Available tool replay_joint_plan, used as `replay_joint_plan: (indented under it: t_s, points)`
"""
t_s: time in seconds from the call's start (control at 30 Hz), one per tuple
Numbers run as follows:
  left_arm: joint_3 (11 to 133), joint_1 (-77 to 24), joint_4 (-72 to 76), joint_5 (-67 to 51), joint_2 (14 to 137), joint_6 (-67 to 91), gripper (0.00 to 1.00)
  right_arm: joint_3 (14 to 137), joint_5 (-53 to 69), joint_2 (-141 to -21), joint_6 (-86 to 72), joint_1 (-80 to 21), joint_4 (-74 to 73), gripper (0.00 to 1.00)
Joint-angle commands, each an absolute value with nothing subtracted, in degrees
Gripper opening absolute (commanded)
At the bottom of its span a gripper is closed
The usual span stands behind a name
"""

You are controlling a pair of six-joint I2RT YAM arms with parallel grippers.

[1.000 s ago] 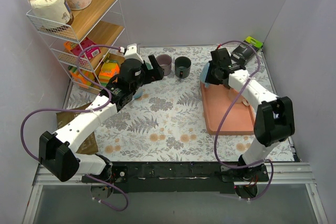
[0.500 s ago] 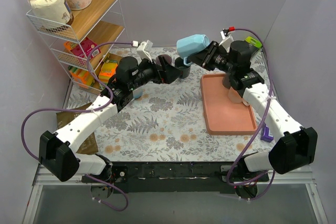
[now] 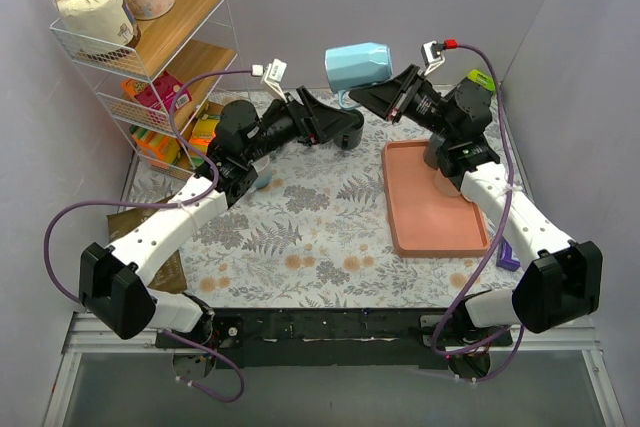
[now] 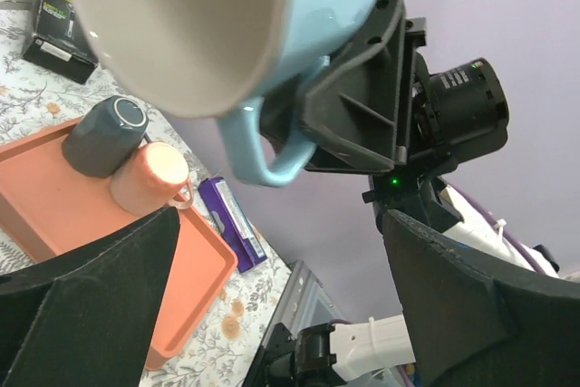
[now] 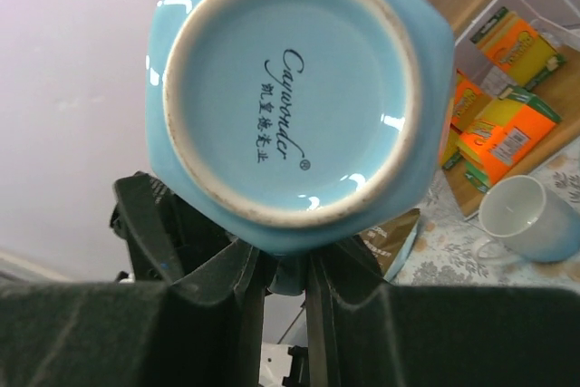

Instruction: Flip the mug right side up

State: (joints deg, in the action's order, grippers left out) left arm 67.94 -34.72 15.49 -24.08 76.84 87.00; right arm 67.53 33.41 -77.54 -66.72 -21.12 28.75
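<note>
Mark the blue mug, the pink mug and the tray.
blue mug (image 3: 358, 67), top external view, side wall.
pink mug (image 4: 136, 189), left wrist view, side wall.
tray (image 3: 420, 209), top external view, bare floor.

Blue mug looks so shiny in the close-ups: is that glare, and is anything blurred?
Right wrist view: the blue mug shows small white glints around its base, lettering sharp. Left wrist view: bright streaks on its side, near rim slightly soft.

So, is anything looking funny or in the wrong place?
Yes: the blue mug is up in the air, tipped on its side, pinched by its handle in the right gripper. Its open mouth faces sideways, not up.
</note>
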Motion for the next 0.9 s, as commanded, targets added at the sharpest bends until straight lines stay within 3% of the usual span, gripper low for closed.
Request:
replay_joint_plan:
  t_s: [0.0, 0.27, 0.57, 0.87]
  points:
    - [70.92, -34.63, 17.67, -24.79, 76.55, 90.53, 0.93, 68.73, 37.26, -74.62, -71.63, -21.18, 45.79, 0.01]
    - [73.83, -34.37, 18.45, -26.88, 76.99, 92.72, 0.8, 67.85, 41.74, -74.53, -73.21, -21.45, 52.11, 0.01]
    - [74.18, -34.28, 20.3, -29.79, 78.05, 95.27, 0.45, 64.52, 42.8, -74.36, -74.35, -21.71, 56.24, 0.01]
    - [72.95, -34.1, 22.76, -32.6, 77.52, 94.05, 0.26, 63.28, 42.1, -74.88, -76.37, -21.71, 58.18, 0.01]
